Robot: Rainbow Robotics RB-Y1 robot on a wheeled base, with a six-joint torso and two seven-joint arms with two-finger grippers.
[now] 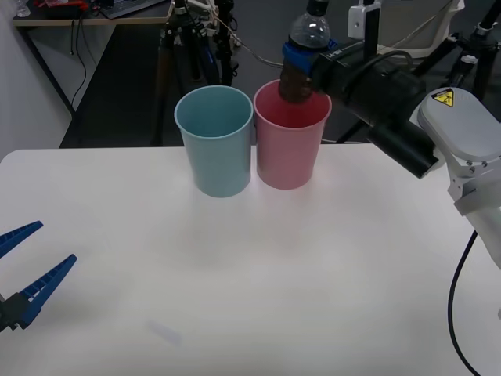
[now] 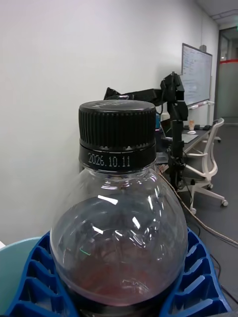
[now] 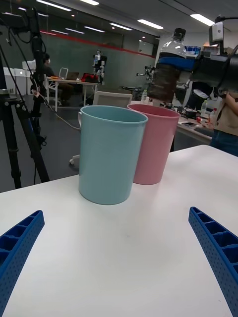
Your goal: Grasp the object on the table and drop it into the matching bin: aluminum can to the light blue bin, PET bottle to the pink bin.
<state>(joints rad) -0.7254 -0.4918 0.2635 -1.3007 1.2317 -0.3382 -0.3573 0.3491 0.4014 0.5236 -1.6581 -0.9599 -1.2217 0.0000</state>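
The light blue bin (image 1: 214,139) and the pink bin (image 1: 290,143) stand side by side, touching, at the far side of the white desk (image 1: 250,282). Tripod legs (image 1: 174,55) stand on the floor behind them. The right pincer (image 1: 301,59) is clamped on the PET bottle (image 1: 307,47), holding it upright above the pink bin's mouth. The bottle is clear with a black cap and a dark band. The left pincer (image 1: 23,274) waits low at the near left, its fingers apart.
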